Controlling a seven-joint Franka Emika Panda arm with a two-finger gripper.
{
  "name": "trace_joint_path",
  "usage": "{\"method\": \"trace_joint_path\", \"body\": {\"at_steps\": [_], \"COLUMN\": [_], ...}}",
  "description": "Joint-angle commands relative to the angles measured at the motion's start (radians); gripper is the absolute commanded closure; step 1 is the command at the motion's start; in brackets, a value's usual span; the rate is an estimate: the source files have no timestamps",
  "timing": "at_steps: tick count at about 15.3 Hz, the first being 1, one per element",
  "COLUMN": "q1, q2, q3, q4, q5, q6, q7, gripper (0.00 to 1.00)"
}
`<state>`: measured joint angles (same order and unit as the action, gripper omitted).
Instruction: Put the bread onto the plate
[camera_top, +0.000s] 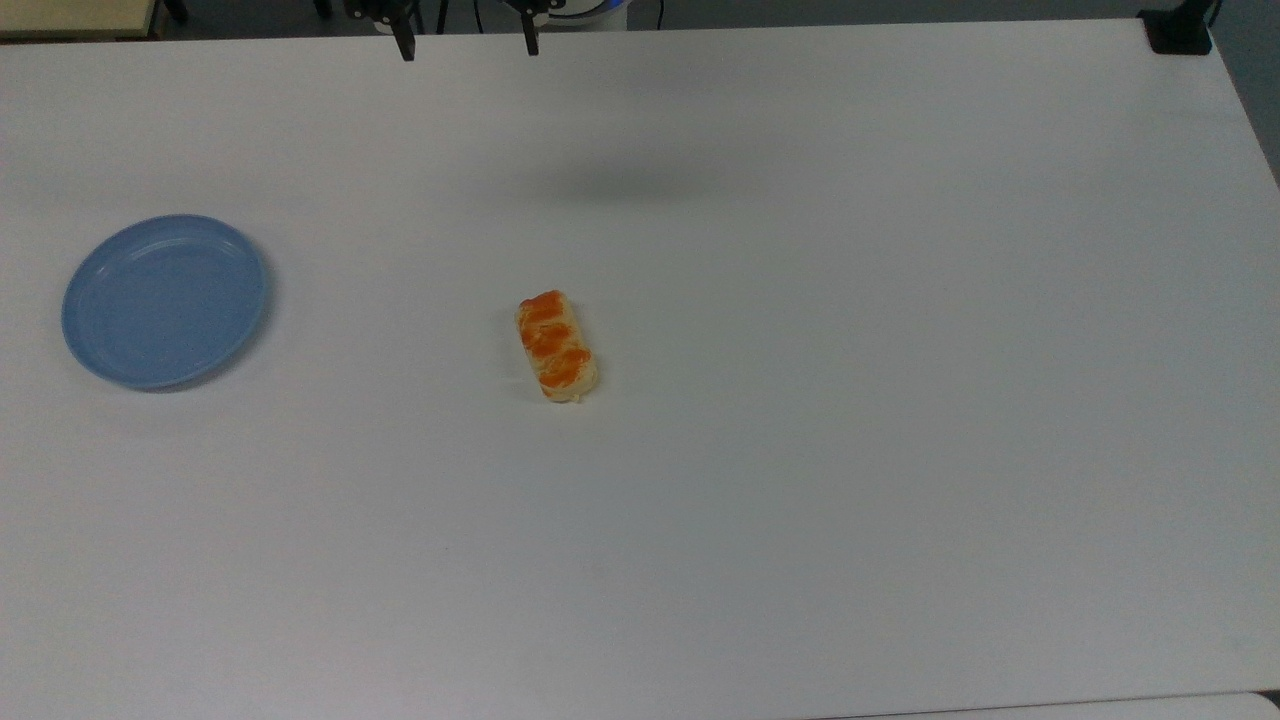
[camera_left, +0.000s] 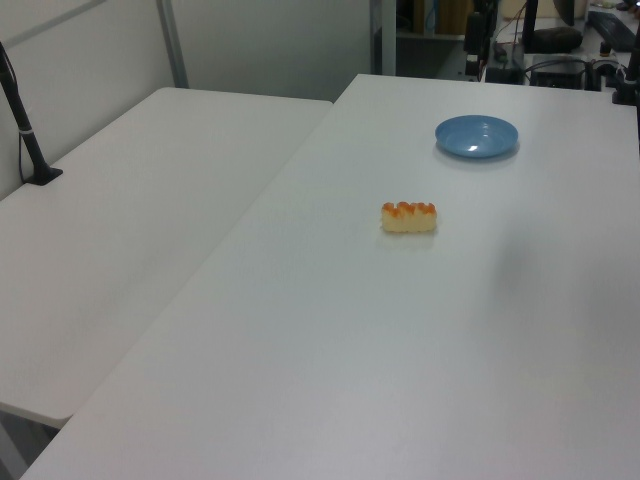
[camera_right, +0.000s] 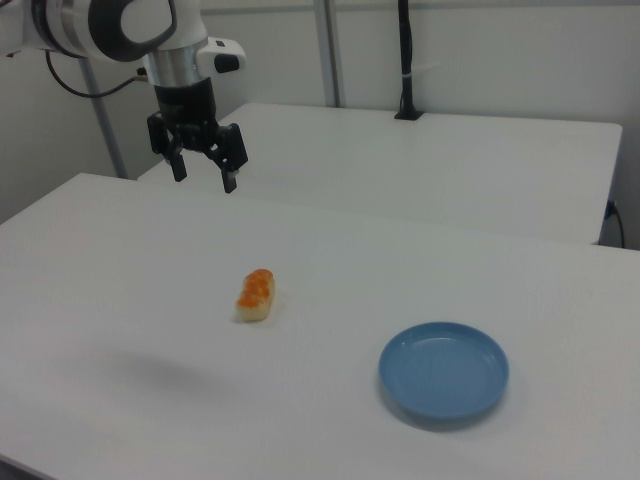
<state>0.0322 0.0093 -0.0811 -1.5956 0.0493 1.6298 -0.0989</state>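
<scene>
white table (camera_top: 800, 450) | bread (camera_top: 556, 346) pale-yellow, orange-glazed bumps | claw (camera_right: 205, 172) open wide, empty

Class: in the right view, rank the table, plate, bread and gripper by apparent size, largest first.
1. table
2. plate
3. gripper, though it hangs farther from the camera, so its rank is unsure
4. bread

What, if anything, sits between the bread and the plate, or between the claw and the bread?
Nothing visible. The claw hangs open above the table; bare tabletop separates the bread from the empty plate.
</scene>
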Motion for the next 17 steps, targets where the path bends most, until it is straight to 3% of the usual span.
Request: {"method": "trace_joint_path", "body": {"at_steps": [1, 17], "q1": [0.031, 0.037], "q2": [0.012, 0.021], "q3": [-0.035, -0.026], "q4": [0.002, 0.002], "q5": [0.006, -0.061], "q6": [0.016, 0.002], "q7": [-0.004, -0.002], "gripper": [0.00, 0.00]}}
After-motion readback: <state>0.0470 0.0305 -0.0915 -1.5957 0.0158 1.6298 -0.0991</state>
